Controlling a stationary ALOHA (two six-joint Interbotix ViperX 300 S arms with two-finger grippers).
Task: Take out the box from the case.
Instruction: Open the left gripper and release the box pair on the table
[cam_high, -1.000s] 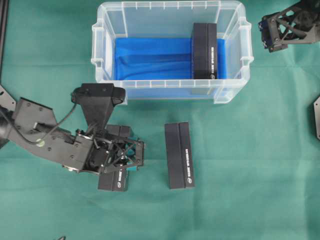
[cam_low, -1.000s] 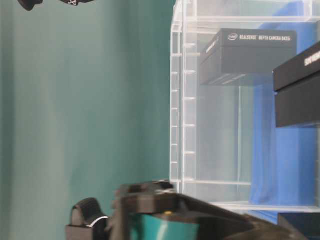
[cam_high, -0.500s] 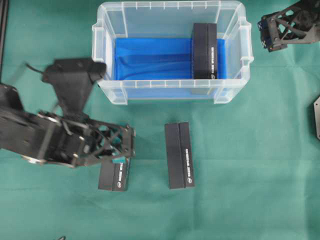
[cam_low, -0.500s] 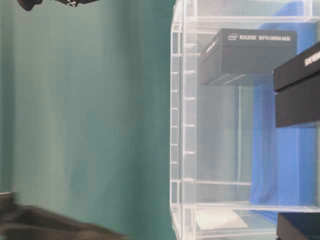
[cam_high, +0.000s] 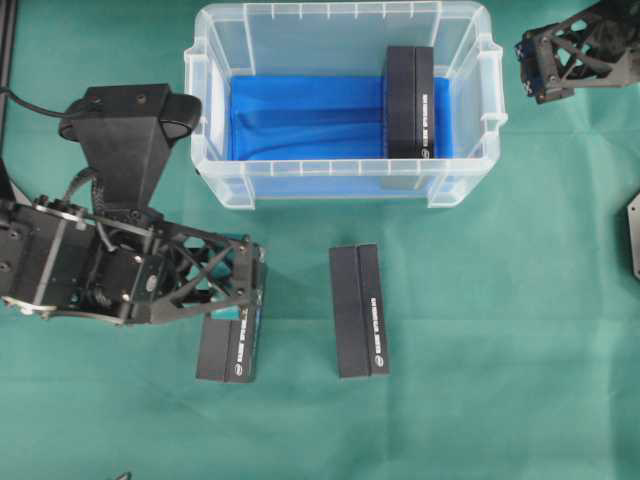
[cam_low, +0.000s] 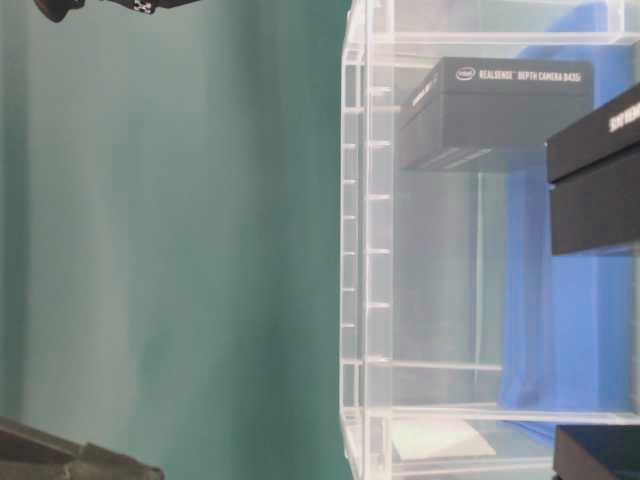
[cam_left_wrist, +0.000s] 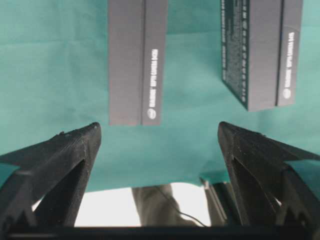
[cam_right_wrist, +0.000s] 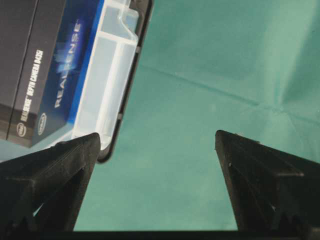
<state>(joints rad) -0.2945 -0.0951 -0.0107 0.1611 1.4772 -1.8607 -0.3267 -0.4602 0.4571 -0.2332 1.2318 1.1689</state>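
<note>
The case (cam_high: 205, 165) is a clear plastic bin with a blue cloth on its bottom, standing at the back of the green table. One black box (cam_high: 410, 100) lies inside it at the right end, also seen through the wall (cam_low: 500, 110) and in the right wrist view (cam_right_wrist: 30, 65). My left gripper (cam_high: 252, 285) is open above the table's left front, holding nothing (cam_left_wrist: 157, 132). My right gripper (cam_high: 532, 68) is open and empty beyond the case's right end (cam_right_wrist: 157, 137), near its rim (cam_right_wrist: 107, 75).
Two more black boxes lie on the table in front of the case: one in the middle (cam_high: 360, 310) (cam_left_wrist: 137, 60) and one at the left (cam_high: 230, 345) (cam_left_wrist: 262, 50), just under my left gripper's tips. Green cloth covers the table.
My left arm has lifted and drawn back to the left, away from the left box, which stays on the table. The right arm and the case have not moved.
</note>
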